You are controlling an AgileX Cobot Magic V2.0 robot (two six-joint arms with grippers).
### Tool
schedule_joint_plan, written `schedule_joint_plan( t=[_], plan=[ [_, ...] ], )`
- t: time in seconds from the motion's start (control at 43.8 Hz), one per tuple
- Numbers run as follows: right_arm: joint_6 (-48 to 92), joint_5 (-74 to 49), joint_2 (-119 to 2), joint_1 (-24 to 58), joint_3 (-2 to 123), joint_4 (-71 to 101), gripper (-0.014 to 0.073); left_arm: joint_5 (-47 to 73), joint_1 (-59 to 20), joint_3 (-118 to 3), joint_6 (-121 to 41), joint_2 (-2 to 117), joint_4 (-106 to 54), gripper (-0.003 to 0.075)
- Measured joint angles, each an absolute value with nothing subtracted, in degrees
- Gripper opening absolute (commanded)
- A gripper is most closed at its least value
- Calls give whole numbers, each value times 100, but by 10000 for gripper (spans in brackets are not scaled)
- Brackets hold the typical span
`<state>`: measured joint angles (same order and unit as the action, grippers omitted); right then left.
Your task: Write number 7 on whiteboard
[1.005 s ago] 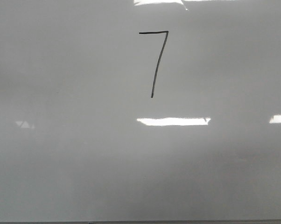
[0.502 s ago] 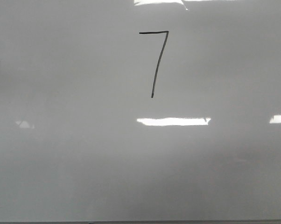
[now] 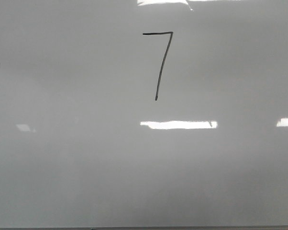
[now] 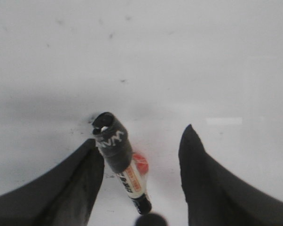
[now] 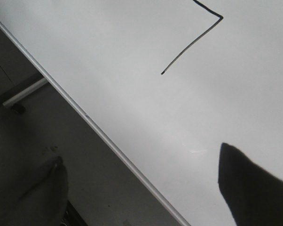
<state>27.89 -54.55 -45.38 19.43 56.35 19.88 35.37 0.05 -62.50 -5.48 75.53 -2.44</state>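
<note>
The thin black hand-drawn number 7 (image 3: 159,62) sat finished near the top edge of the glossy pale grey-white whiteboard (image 3: 86,167); the left gripper (image 4: 141,155), fingers apart, loosely cradled a black-capped marker (image 4: 120,160); the right gripper (image 5: 141,188) hung spread and empty, apparently done.

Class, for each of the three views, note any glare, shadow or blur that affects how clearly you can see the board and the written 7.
Front view: bright rectangular glare patches on the whiteboard, none covering the number 7, which reads sharply. Left wrist view: soft focus; the marker and left gripper fingers are blurred, with a grey shadow band across the board. Right wrist view: only part of the 7 shows; right gripper fingers are dark and blurred.
</note>
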Motion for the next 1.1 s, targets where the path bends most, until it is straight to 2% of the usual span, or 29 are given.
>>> schedule_joint_plan(
  t=[0.365,0.685,0.799,0.868,0.936,1.096],
  plan=[
    [618,-6431,-3832,1717,5577,528,663,4750,-1848,-6207,-849,5650,-181,368],
    [474,-6349,-3039,1717,4944,484,663,5192,-2018,-5042,-170,4136,-135,368],
    [474,-6338,-2985,1717,4923,484,642,5205,-2018,-4831,-143,3946,-135,368],
    [474,-6338,-2985,1717,4923,484,587,5205,-2018,-4789,-143,3917,-135,368],
    [474,-6338,-2985,1717,4923,484,491,5205,-2018,-4767,-140,3908,-135,368],
    [474,-6338,-2985,1717,4923,484,185,5183,-2018,-4767,-130,3908,-135,368]
  ],
)
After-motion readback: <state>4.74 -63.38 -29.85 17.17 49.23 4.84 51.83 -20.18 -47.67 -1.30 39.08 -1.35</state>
